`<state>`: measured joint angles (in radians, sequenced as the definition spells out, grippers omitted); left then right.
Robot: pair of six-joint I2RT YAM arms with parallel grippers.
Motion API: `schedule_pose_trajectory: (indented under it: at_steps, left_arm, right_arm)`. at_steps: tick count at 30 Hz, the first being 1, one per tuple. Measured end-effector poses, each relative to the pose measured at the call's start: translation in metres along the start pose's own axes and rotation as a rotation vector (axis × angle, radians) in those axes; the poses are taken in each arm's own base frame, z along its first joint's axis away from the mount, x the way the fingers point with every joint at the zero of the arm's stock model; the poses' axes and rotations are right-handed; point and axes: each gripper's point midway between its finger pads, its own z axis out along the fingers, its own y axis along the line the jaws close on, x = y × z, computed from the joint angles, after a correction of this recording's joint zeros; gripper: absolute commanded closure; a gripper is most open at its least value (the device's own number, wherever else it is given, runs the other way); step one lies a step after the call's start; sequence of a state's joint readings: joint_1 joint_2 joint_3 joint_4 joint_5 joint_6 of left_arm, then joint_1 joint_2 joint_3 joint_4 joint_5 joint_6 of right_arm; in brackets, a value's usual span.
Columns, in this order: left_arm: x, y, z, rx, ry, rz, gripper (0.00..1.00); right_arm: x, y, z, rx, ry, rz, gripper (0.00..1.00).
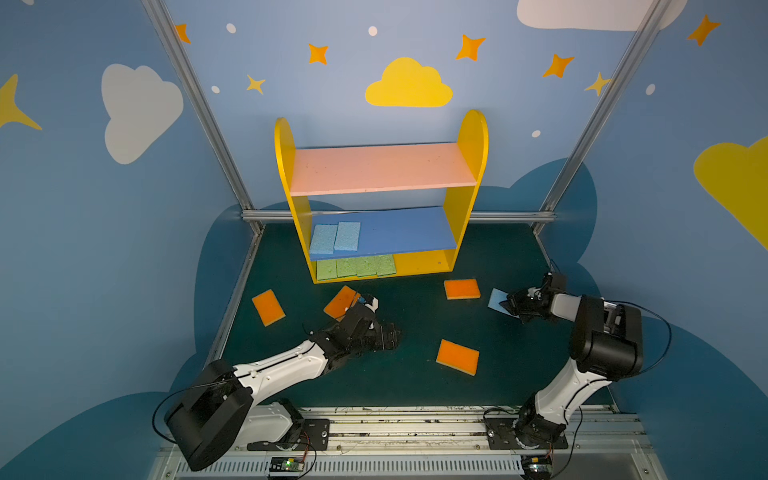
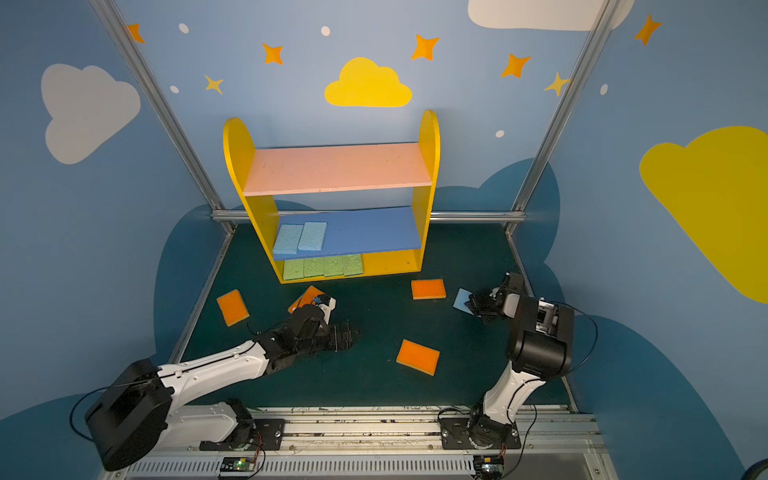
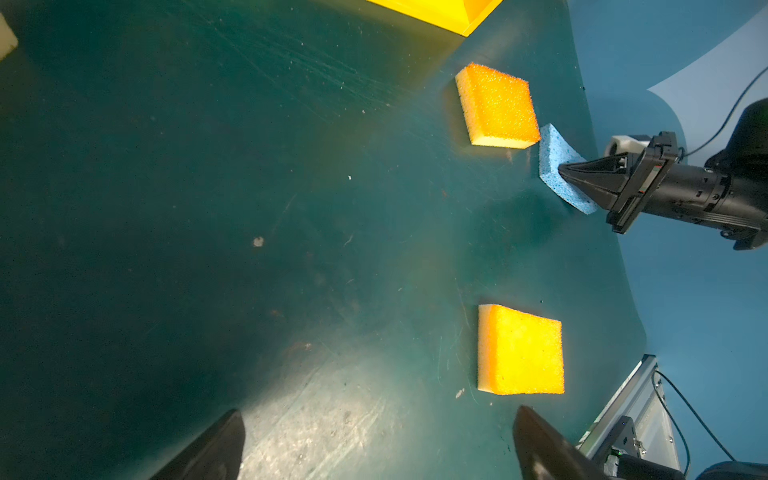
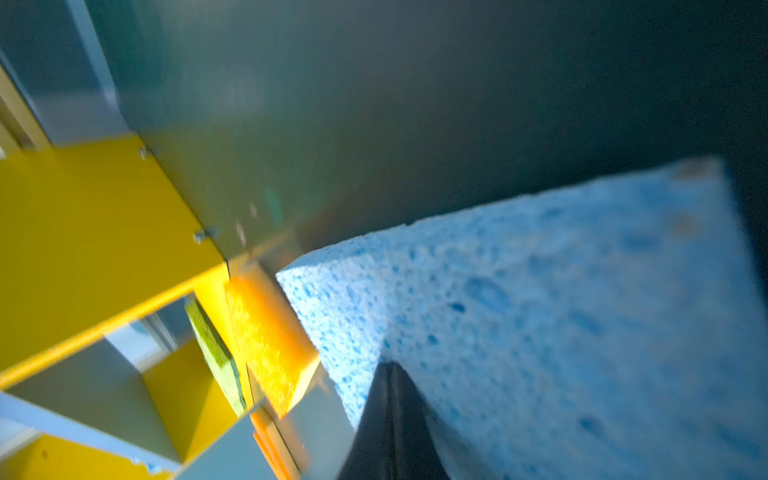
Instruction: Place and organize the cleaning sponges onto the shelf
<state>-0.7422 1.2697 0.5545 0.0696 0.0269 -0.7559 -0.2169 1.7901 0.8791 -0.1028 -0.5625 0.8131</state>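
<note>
- Top views. Step in hand, as I read it: pick-up of the loose blue sponge (image 1: 496, 296). The right gripper (image 1: 509, 306) is clamped on its edge, on the green mat (image 1: 415, 386) right of the shelf (image 1: 473, 141).
- Both top views: the shelved blue pair (image 1: 335, 238) lies at the left end of the blue board (image 1: 411, 230). Four green sponges (image 1: 355, 266) line the yellow bottom board (image 1: 419, 262). The pink board (image 1: 382, 168) holds none. Four orange sponges (image 1: 457, 357) lie scattered on the mat.
- The left gripper (image 1: 390, 337) hangs low over mid-mat, holding nothing.
- Left wrist view: its fingertips (image 3: 216, 449) stand wide apart, bare mat between. The loose blue sponge bows where pinched: soft, thin. Cannot tell whether it is off the mat. Orange sponges: thick square-cut slabs, coarse glittering top over a yellow layer.
- Right wrist view, blurred: the pad is open-pored and matte; black fingers meet on it. Shelf panels smooth, hard.
- Next move, judged: lift, carry to the mat in front of the shelf, lay flat there. Any later entry under the pink board calls for a level approach; a drooping edge could catch.
</note>
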Motion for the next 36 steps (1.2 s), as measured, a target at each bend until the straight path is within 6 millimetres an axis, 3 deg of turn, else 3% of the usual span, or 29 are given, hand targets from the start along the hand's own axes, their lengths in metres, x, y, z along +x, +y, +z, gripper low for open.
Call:
schedule_pose_trajectory:
  at_steps: [8, 15, 22, 25, 27, 31, 34, 36]
  left_arm:
    - [0.006, 0.007, 0.001, -0.01, 0.008, -0.012, 0.01]
    - [0.004, 0.012, -0.004, -0.018, -0.015, -0.017, 0.01]
    - [0.007, 0.024, -0.008, -0.038, -0.024, -0.03, 0.01]
    - [0.006, 0.023, -0.008, -0.036, -0.027, -0.03, 0.03]
    - [0.007, 0.023, -0.008, -0.035, -0.026, -0.03, 0.12]
    - [0.008, 0.022, -0.009, -0.022, -0.024, -0.025, 0.4]
    - [0.01, 0.02, -0.009, -0.006, -0.019, -0.025, 0.6]
    - [0.012, 0.019, -0.008, 0.003, -0.012, -0.025, 0.88]
  right_arm:
    - [0.084, 0.047, 0.041, -0.027, 0.159, -0.183, 0.95]
    - [0.193, 0.074, 0.078, -0.05, 0.335, -0.384, 0.96]
    - [0.275, 0.099, 0.086, -0.096, 0.461, -0.55, 0.94]
    - [0.285, 0.117, 0.079, -0.141, 0.476, -0.591, 0.86]
    - [0.284, 0.132, 0.07, -0.179, 0.476, -0.615, 0.78]
    - [0.27, 0.16, 0.048, -0.241, 0.447, -0.692, 0.6]
    - [0.253, 0.162, 0.03, -0.241, 0.41, -0.73, 0.5]
    - [0.238, 0.159, 0.021, -0.23, 0.385, -0.739, 0.47]
